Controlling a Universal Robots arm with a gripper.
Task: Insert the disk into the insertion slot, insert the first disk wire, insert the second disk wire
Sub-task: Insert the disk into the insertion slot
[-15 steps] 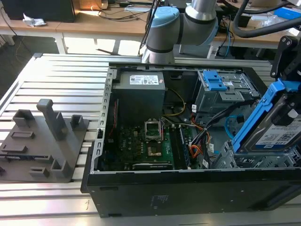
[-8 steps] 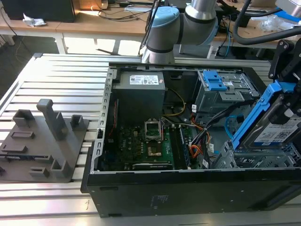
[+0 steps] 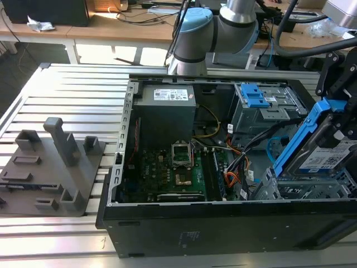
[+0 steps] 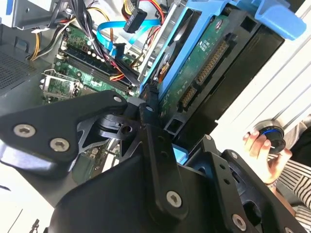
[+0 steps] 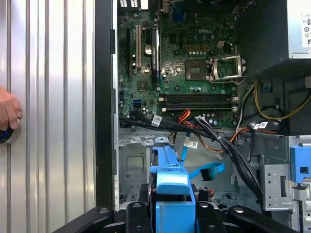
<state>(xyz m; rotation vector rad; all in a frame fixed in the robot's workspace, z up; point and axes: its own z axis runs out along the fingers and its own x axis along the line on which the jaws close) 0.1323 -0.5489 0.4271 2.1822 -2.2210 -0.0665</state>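
My gripper is part open around the disk, a silver drive with a white label in a bright blue carrier. The disk is tilted over the insertion slot, the low grey cage at the exterior view's right. In the second wrist view the black fingers are at the carrier edge beside the disk's green underside. The first disk wire, red and orange with a black plug, lies loose beside the second disk wire, a light blue cable looping near the carrier.
The open case lies on a slatted metal table. A taller cage with a blue latch stands behind the slot. A grey fixture sits at the exterior view's left. A person's hand rests by the case.
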